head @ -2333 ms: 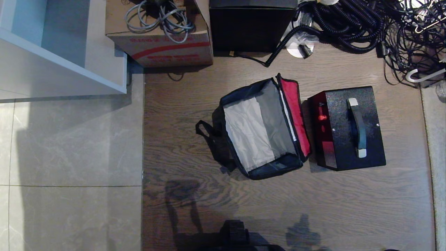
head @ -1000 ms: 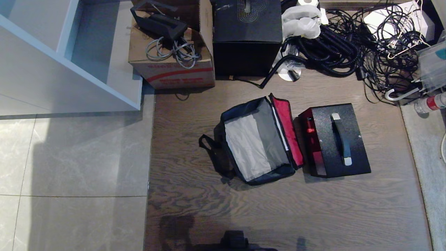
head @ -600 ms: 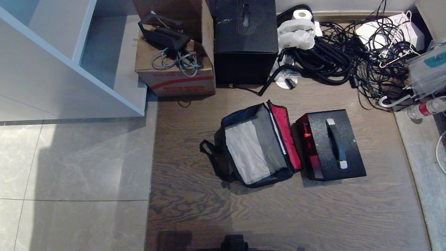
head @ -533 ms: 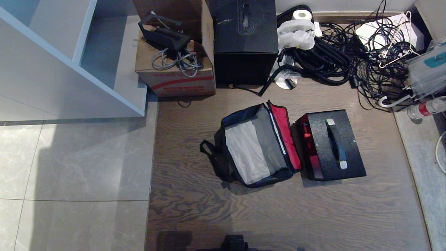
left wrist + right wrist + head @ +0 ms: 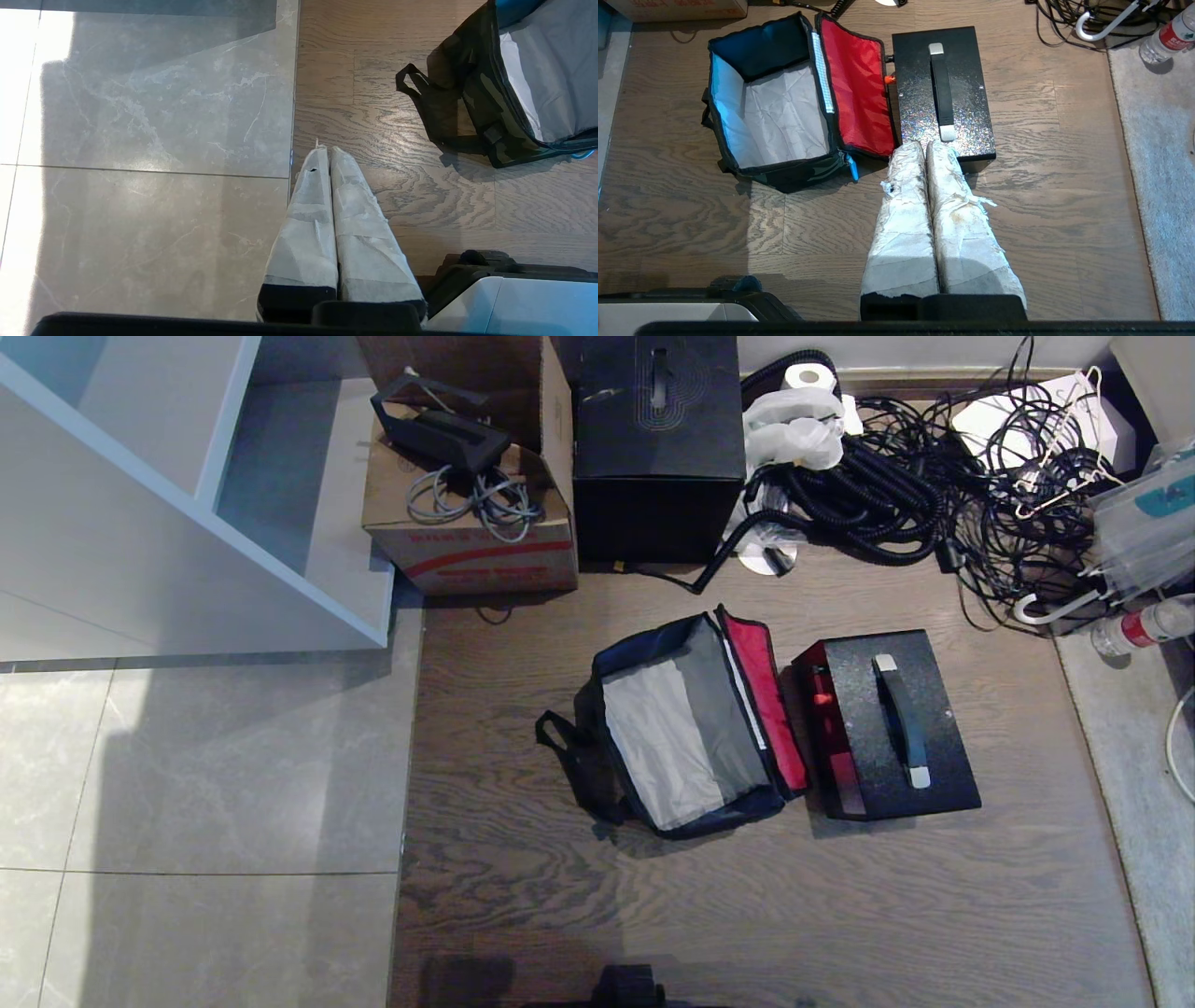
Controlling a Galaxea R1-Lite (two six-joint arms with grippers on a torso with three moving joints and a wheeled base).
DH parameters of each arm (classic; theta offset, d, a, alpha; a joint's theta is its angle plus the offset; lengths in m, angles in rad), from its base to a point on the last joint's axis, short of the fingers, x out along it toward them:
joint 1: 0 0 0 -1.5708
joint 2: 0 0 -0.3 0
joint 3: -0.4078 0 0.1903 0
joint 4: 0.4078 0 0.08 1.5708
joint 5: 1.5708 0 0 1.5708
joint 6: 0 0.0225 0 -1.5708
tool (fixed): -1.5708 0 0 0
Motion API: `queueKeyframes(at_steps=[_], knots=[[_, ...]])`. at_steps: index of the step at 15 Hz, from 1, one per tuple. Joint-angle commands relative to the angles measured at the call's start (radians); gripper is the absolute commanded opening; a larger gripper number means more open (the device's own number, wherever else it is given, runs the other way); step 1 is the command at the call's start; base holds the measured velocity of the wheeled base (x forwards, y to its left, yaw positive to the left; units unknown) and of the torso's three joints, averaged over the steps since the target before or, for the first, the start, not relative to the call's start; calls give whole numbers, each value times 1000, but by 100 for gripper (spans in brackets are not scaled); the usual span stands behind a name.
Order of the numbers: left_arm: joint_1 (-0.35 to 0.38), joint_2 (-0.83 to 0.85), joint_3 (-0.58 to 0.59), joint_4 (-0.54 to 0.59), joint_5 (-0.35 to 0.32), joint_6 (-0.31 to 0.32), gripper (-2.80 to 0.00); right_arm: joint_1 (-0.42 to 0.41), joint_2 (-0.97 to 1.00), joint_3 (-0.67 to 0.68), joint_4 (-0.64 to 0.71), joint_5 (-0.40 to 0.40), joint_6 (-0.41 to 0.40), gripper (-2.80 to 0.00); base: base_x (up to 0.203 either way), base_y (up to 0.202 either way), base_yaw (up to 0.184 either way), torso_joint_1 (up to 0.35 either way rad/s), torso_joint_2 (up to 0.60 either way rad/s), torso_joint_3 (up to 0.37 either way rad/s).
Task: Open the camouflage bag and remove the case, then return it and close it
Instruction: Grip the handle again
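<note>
The camouflage bag [image 5: 672, 737] lies open on the wood floor, empty, showing its grey lining. Its lid [image 5: 767, 705] is folded back to the right, red lining up. The case [image 5: 934, 737], glittery black with a black top handle [image 5: 898, 721], stands on the floor right beside the lid. Neither gripper shows in the head view. The left gripper [image 5: 327, 151] hangs shut and empty over the tile-wood seam, left of the bag [image 5: 486, 107]. The right gripper [image 5: 924, 147] is shut and empty, above the near end of the case [image 5: 966, 102], with the bag [image 5: 770, 112] beside it.
Along the back stand a red-striped cardboard box [image 5: 471, 546], a plain black cube box [image 5: 658, 448] and a tangle of black cables [image 5: 934, 476]. A white shelf unit [image 5: 187, 523] is at the far left. A bottle [image 5: 1144, 627] and a grey rug [image 5: 1153, 163] lie right.
The whole head picture has pulled back and shifted, so the camera rose; more of the boxes and cables shows. In the last half second nothing moves. Bag and case keep their places.
</note>
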Motion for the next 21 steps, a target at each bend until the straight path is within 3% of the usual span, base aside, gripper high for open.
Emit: queueKeyframes(at_steps=[1,7,9,12,14,16,19,21], knots=[[0,0,0,0,0,0,-280,0,3,40,-1,0,-1,-280,0,0,0,0,0,0],[0,0,0,0,0,0,-280,0,3,40,-4,11,-60,-280,0,0,0,0,0,0],[0,0,0,0,0,0,-280,0,9,8,9,7,-18,-280,0,0,0,0,0,0],[0,0,0,0,0,0,-280,0,94,-318,253,7,13,-280,0,0,0,0,0,0],[0,0,0,0,0,0,-280,4,265,-598,547,31,54,-280,0,0,0,0,0,0],[0,0,0,0,0,0,-280,6,526,-713,641,57,80,-280,0,0,0,0,0,0],[0,0,0,0,0,0,-280,7,930,-741,576,81,124,-280,0,0,0,0,0,0],[0,0,0,0,0,0,-280,4,1187,-756,439,89,157,-280,0,0,0,0,0,0]])
